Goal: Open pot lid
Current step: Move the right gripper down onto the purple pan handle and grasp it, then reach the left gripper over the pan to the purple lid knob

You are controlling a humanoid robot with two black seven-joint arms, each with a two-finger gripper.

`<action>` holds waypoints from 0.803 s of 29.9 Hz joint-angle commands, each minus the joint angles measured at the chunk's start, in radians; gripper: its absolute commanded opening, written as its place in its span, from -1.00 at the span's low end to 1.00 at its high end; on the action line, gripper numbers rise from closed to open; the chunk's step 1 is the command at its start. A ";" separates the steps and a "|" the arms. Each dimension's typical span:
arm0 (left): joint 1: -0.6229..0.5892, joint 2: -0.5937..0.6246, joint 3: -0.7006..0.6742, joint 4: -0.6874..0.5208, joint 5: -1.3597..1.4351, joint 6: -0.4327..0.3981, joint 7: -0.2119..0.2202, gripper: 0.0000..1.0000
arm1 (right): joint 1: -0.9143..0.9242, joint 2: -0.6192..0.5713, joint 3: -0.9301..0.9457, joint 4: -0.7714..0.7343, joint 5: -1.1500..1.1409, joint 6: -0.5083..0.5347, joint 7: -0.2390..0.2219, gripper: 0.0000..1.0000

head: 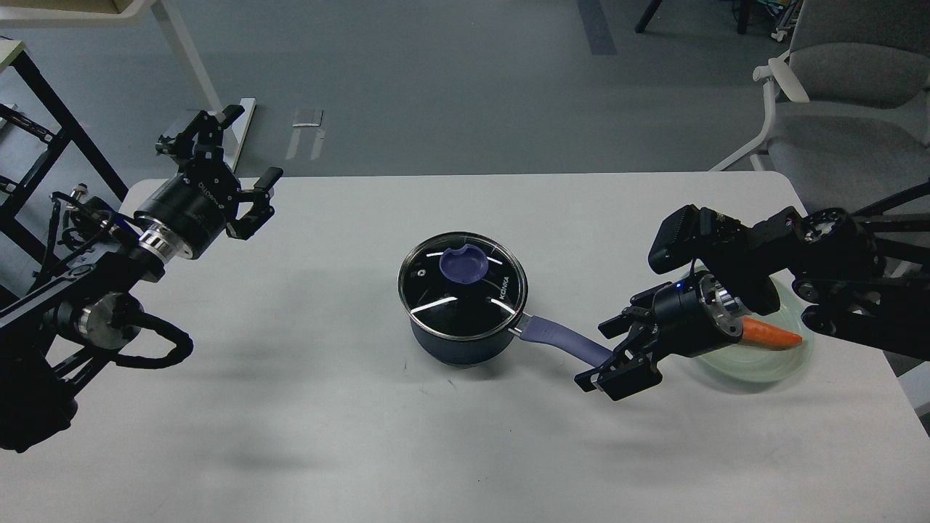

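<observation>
The dark-blue pot [458, 345] stands at the middle of the white table. The clear glass lid [462, 285] with its purple knob [464, 264] sits on it, closed. The pot's lavender handle [563, 340] points right and toward me. My right gripper [609, 354] is open, its fingers on either side of the handle's end, which it hides. My left gripper [251, 149] is open and empty, above the table's far left corner, well away from the pot.
A pale green glass plate [755, 367] with a carrot [771, 334] lies at the right, partly under my right arm. A grey office chair [835, 94] stands beyond the table's far right corner. The table edge [436, 176] runs along the back.
</observation>
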 commanded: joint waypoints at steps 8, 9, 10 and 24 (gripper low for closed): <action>0.001 0.008 -0.006 0.000 -0.002 0.000 0.000 0.98 | 0.006 0.058 -0.038 -0.036 -0.022 -0.018 0.000 0.55; 0.001 0.008 -0.006 0.000 0.000 0.000 0.002 0.98 | 0.008 0.055 -0.038 -0.036 -0.026 -0.018 0.000 0.48; 0.001 0.008 -0.004 0.000 0.000 0.000 0.000 0.98 | 0.010 0.051 -0.040 -0.036 -0.032 -0.018 0.000 0.39; 0.001 0.010 -0.001 0.000 0.014 -0.001 -0.001 0.98 | 0.014 0.028 -0.043 -0.034 -0.051 -0.023 0.000 -0.22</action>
